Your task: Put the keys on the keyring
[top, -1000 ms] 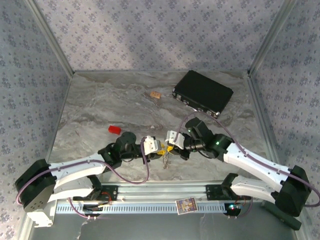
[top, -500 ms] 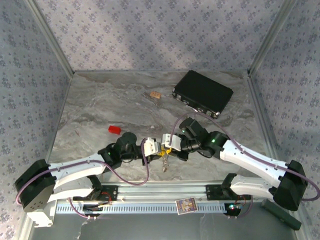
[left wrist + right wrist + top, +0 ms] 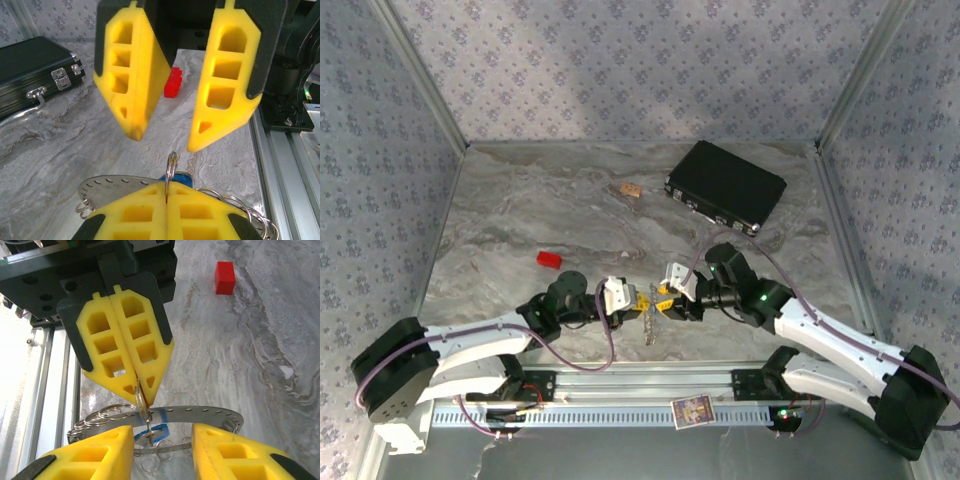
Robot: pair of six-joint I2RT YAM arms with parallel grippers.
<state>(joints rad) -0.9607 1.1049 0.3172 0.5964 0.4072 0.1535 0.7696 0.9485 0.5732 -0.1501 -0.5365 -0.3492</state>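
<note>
At the table's (image 3: 520, 220) near edge: left gripper (image 3: 141, 390) clamped on a small wire loop (image 3: 141, 402) (fingers fully together). Right gripper (image 3: 165, 141) faces it, fingers apart. Keyring (image 3: 210, 414) just beneath the loop, blue key (image 3: 159, 431) against its band.
</note>
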